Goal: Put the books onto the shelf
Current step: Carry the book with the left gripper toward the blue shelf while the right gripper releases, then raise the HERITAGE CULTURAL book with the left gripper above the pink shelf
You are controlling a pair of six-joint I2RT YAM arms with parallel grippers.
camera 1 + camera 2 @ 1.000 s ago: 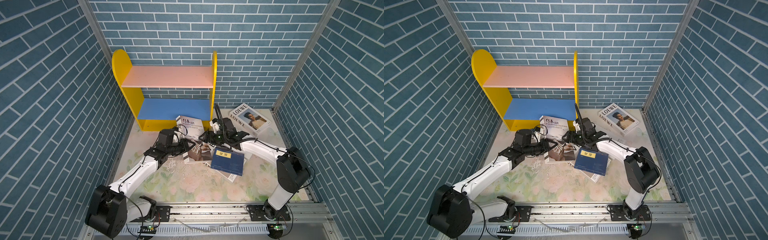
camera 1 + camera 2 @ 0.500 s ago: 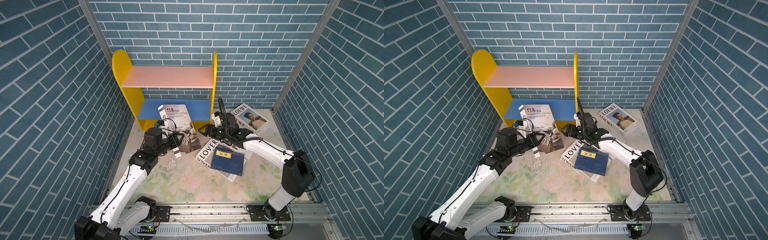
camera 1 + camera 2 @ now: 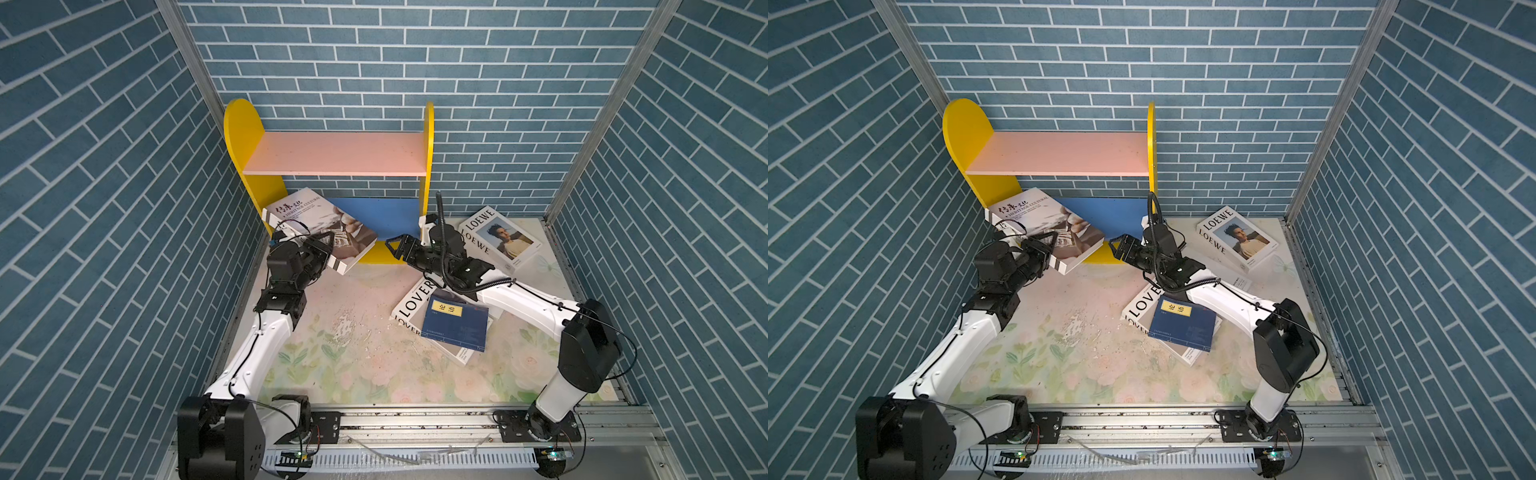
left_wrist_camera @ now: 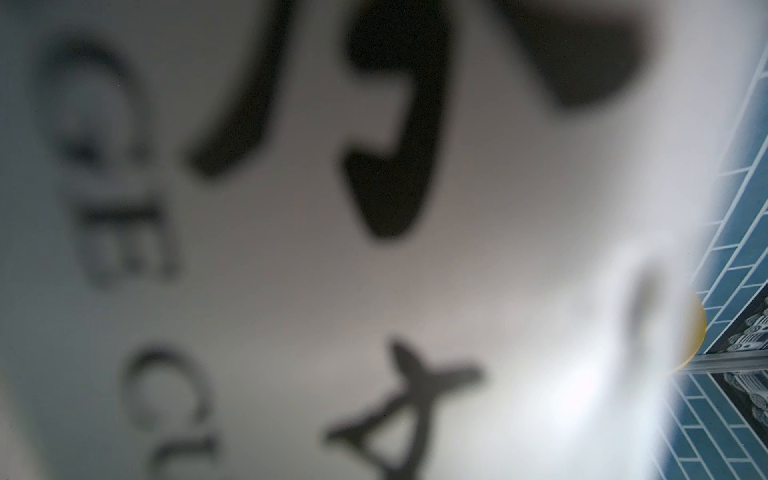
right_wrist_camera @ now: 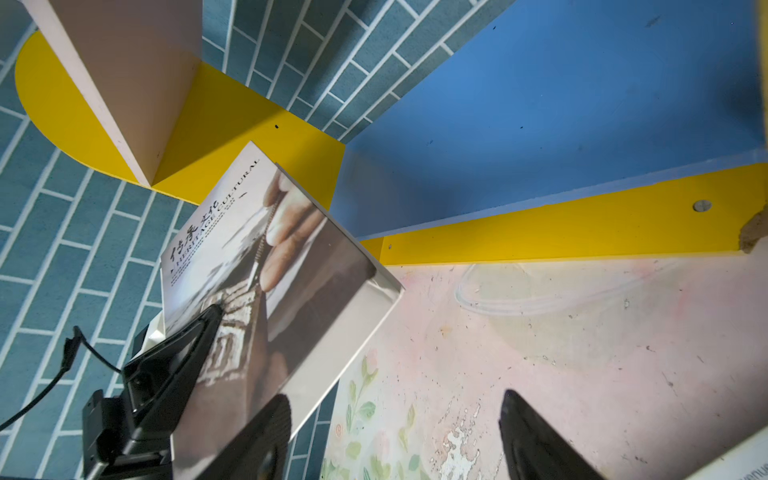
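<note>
Four books show plainly. The left gripper is clamped on the near edge of the Heritage Cultural book. One finger lies across the cover (its partner underneath is hidden by the book). It holds the book tilted and clear of the table, near the table's far left corner, in front of the left end of the shelf.

In both top views the book's far corner overlaps the blue board, but I cannot tell whether it touches. A black-and-white striped edge shows under the book's near corner, and it is unclear whether that belongs to this book or to another. The left wrist view is filled with blurred cover lettering, and no finger can be made out there.

The right gripper has its jaws wide apart with nothing between them. It sits just off the shelf's front right foot and points toward the held book.

The LOEWE book lies flat at the table's far right corner. Nearer the middle, toward the right edge, the LOVER book lies flat with the navy book on top of it. The right arm crosses their far side and hides part of them. A white corner pokes out beyond the navy book's near edge, and I cannot tell which book it belongs to.
</note>
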